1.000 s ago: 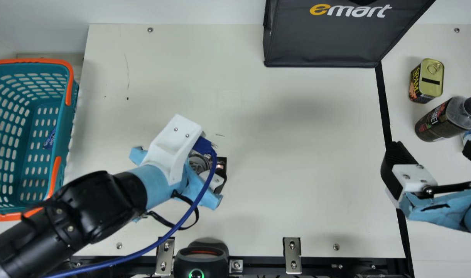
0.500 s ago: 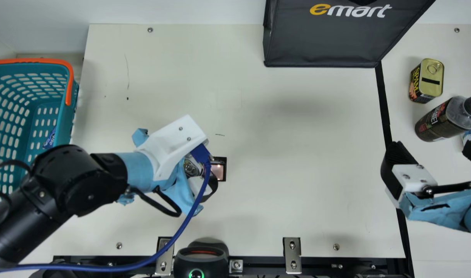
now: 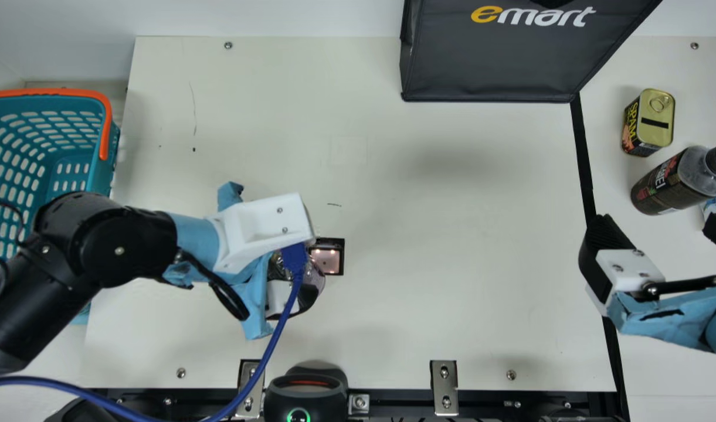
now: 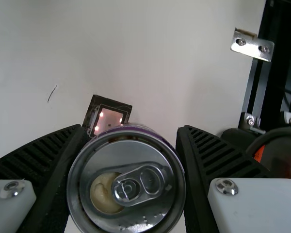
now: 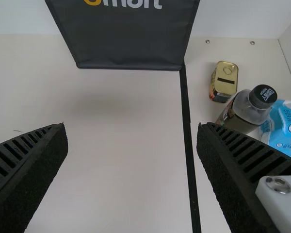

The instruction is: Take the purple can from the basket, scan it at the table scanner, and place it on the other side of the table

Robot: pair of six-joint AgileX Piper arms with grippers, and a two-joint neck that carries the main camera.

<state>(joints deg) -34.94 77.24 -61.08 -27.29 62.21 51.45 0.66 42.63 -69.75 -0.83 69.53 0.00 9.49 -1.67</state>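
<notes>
Left wrist view: the left gripper (image 4: 132, 130) has the can (image 4: 136, 204) clasped between its ribbed fingers, one on each side, with the ring-pull lid towards the camera. Just beyond the can's rim lies the scanner (image 4: 109, 120), its small window lit pink. The can should be stiff if full, with some weight to it; the thin wall would dent under a hard squeeze, and smooth metal may slip, more so if the specks on the lid are moisture. Best hold it square across the middle of the body, away from the tab.

Main view: the can is below the left wrist, beside the scanner on the side towards the table's (image 3: 451, 305) left edge, where the basket (image 3: 105, 138) stands. The arm covers much of it, so whether its base touches the table I can't fairly say. Scanning looks like the step in hand; the barcode probably needs turning to the window.

Right wrist view: the right gripper (image 5: 132, 130) is open and empty. Past the black tape (image 5: 187, 141) stand a tin (image 5: 224, 81) and a bottle (image 5: 247, 111), likely the side to aim for.
</notes>
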